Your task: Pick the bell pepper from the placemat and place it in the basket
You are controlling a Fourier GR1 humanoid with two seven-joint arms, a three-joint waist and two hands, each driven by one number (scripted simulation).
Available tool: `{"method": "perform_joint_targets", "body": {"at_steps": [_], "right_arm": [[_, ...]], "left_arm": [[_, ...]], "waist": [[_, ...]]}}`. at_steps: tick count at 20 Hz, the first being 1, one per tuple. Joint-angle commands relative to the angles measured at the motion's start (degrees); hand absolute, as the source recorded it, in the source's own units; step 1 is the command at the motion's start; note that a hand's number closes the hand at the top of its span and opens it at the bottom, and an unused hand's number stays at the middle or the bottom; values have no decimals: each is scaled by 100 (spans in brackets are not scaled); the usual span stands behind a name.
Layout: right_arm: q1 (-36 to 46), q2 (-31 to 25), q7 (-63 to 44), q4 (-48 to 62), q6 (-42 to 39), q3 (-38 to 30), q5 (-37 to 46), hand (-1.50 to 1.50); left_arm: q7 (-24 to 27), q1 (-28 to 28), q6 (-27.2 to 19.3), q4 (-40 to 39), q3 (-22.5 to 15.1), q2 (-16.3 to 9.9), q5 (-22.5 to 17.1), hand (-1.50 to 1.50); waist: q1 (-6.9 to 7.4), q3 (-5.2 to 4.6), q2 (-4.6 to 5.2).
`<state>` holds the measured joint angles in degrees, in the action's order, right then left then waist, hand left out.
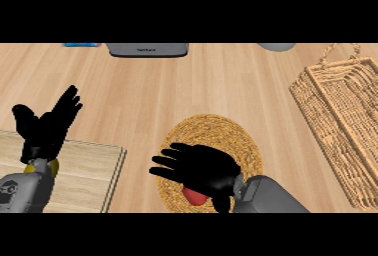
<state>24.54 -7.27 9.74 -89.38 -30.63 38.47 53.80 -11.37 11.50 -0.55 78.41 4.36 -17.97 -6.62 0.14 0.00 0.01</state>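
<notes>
Two hands: right hand [201, 170] spread, unclosed, above bell pepper [195, 197] — grasp pending.
Left hand [46, 125]: open, rested at nine o'clock.
Placemat [221, 132]: centred.
Basket [336, 120]: three o'clock — destination.

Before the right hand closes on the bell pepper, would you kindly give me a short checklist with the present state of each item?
1. Bell pepper lies on the placemat: ok.
2. Right hand is above the pepper: ok.
3. Right hand's fingers are spread, not yet curled round it: ok.
4. Pepper's full outline visible: not ok, the hand hides most of it.
5. Basket stands to the right, opening free: cannot tell.
6. Left hand rests open at the left, away from the placemat: ok.
</notes>
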Motion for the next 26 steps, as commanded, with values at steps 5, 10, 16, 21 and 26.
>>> {"method": "perform_joint_targets", "body": {"at_steps": [5, 10, 16, 21, 26], "right_arm": [[-327, 3, 678, 107, -187, -280, 127, -150], [-387, 113, 700, -406, -606, -260, 237, -150], [-653, 103, 973, 76, 109, -192, 921, -150], [-334, 430, 989, 732, 348, -238, 1337, -150], [-578, 395, 1075, 662, 464, 46, 1767, 150]], "left_arm": [[171, -25, 346, -161, 310, -54, -46, 0], [-571, 224, 88, 280, 253, 62, 54, 0], [-307, -150, 109, 577, 178, 310, 209, 0], [-105, 230, 522, -195, 571, -60, 80, 0], [25, 161, 418, -131, 486, 153, 226, 0]], "waist": [[-5, 0, 0], [-10, 1, -8], [-1, 1, -5], [-3, 0, 3], [-8, 0, -1]]}}
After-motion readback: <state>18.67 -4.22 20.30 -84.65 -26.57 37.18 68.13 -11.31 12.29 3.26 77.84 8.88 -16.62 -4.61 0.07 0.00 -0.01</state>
